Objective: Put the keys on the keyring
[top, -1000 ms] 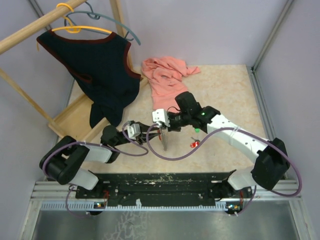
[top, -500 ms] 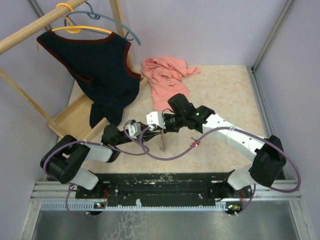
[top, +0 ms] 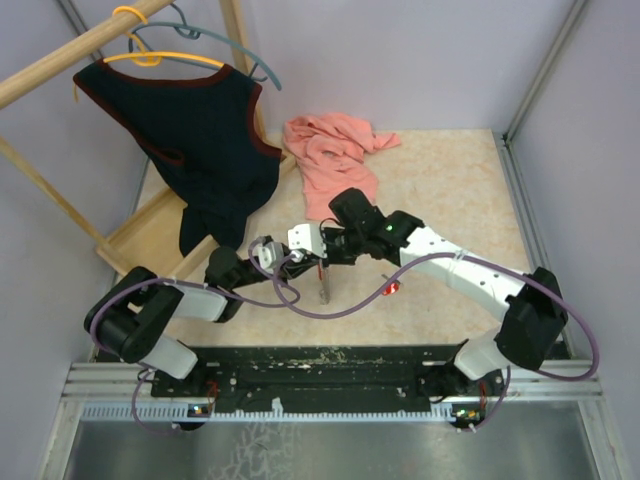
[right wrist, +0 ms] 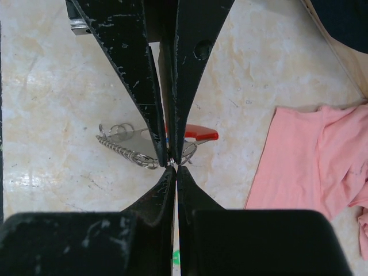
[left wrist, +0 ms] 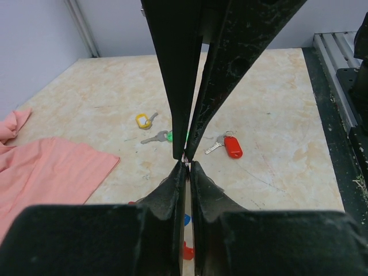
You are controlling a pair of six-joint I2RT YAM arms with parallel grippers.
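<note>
Centrally, left hand [left wrist: 185, 165] and right hand [right wrist: 174, 167] meet tip to tip, each pressed closed; whether either pinches anything cannot be told. Behind the tips, the keyring [right wrist: 198, 134], partly hidden; farther across the desk [left wrist: 276, 115], red key [left wrist: 232, 146], green key [left wrist: 170, 136], yellow key [left wrist: 142, 121].

I can read no text, label, brand mark or number in any of my three views. The red plastic key head [left wrist: 232, 147] and the yellow plastic key head [left wrist: 142, 121], lying on the marbled beige desk [left wrist: 276, 103], are too small for me to tell whether anything is printed on them. The only sign-like mark I see is a small green indicator light [top: 388, 228] glowing on the white right arm [top: 460, 270]. I cannot make out any lettering beside it.
</note>
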